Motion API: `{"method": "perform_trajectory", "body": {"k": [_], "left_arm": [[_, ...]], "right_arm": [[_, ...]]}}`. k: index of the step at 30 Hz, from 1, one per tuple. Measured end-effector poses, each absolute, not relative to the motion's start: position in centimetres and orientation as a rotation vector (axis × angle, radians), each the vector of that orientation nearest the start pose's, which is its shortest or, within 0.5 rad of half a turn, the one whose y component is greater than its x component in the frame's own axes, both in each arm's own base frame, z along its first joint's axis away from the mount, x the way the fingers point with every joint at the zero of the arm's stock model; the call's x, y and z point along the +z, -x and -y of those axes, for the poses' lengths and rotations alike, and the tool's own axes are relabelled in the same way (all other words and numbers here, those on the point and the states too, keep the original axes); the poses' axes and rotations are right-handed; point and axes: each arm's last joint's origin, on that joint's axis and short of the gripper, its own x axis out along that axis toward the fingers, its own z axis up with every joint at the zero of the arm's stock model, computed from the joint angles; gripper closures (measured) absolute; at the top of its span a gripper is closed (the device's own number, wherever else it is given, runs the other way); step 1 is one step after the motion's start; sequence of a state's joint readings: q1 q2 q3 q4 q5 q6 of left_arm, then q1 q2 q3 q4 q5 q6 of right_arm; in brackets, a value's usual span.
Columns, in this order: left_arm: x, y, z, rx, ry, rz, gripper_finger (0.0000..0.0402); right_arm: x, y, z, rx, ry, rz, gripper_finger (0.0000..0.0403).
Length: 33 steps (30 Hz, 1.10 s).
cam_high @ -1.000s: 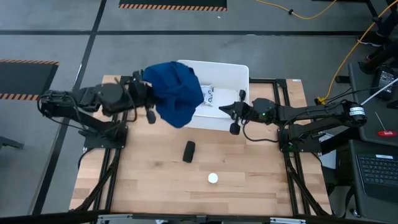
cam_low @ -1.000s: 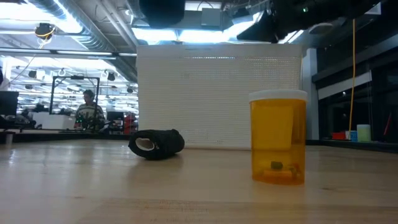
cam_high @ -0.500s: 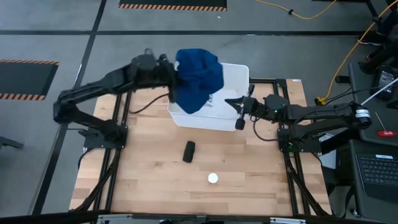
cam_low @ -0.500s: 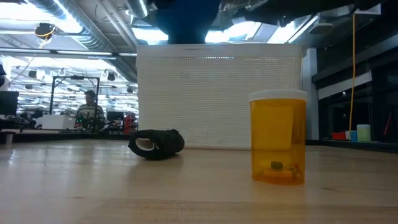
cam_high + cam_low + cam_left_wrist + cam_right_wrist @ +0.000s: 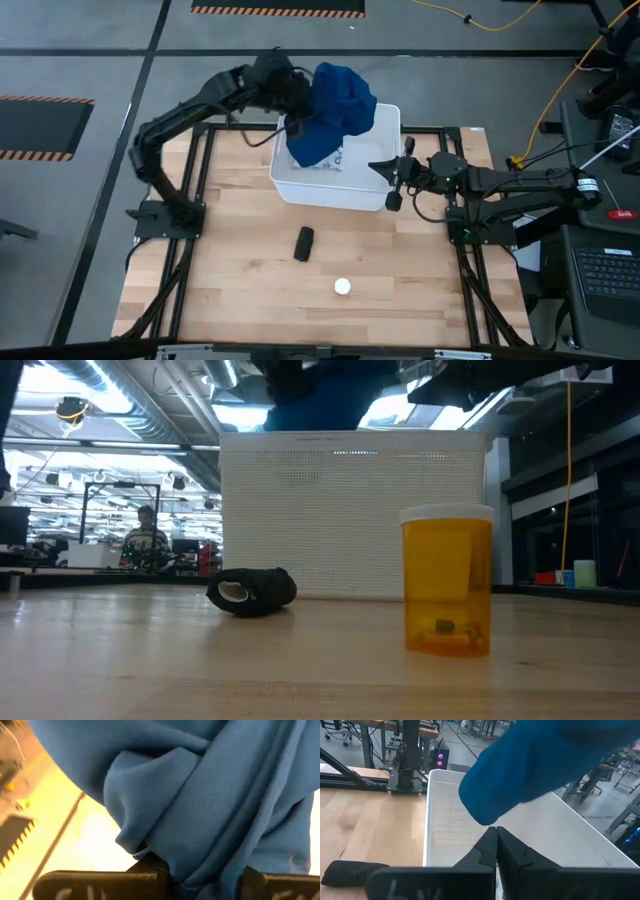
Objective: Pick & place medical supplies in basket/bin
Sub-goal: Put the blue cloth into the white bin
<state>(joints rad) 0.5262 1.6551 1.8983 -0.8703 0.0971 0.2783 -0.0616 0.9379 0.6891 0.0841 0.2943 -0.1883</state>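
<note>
While my left end effector (image 5: 296, 122) stays visible from above, its fingers are clamped on the dark blue cloth (image 5: 335, 108), which hangs over the far-left part of the white tub (image 5: 375, 195), above its opening. My right end effector (image 5: 388, 178) sits at the tub's right wall, fingers pressed together on nothing. A white packet printed with dark rings (image 5: 336, 161) lies inside the tub, partly under the cloth. Nearer on the wooden counter (image 5: 240, 290), the small black oblong (image 5: 304, 243) lies apart from the tub, with the tiny white round cap (image 5: 343, 287) nearer still, to its right; from low down that cap tops an amber pill bottle (image 5: 447, 582).
</note>
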Motion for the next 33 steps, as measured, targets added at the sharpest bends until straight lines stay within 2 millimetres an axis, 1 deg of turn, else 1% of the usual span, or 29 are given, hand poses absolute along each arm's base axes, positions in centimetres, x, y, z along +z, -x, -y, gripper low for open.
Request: {"method": "perform_trajectory", "body": {"k": [3, 5, 7, 11, 17, 24, 33], "left_arm": [[42.1, -31.1, -17.8, 0.31, -0.044, -0.733, 0.0361], [41.3, -31.9, -18.0, 0.256, -0.038, -0.784, 0.036], [40.2, -32.6, -18.3, 0.208, -0.015, -0.835, 0.0361], [38.0, -33.8, -18.8, 0.184, -0.019, -0.93, 0.0363], [35.8, -35.4, -19.3, 0.133, -0.058, -0.983, 0.036], [33.7, -36.5, -20.0, 0.107, -0.059, -1.033, 0.0356], [31.5, -37.4, -20.4, 0.04, -0.099, -1.105, 0.0353]], "right_arm": [[29.9, -20.9, 2.1, -0.339, 0.205, -0.198, 0.0395], [29.9, -20.9, 2.1, -0.339, 0.205, -0.198, 0.0395], [29.8, -20.9, 2.1, -0.339, 0.206, -0.198, 0.0395], [29.8, -20.9, 2.1, -0.338, 0.207, -0.198, 0.0395], [29.8, -20.9, 2.1, -0.338, 0.208, -0.199, 0.0395], [29.8, -20.9, 2.1, -0.337, 0.212, -0.203, 0.0395], [29.6, -20.9, 2.1, -0.335, 0.215, -0.222, 0.0395]]}}
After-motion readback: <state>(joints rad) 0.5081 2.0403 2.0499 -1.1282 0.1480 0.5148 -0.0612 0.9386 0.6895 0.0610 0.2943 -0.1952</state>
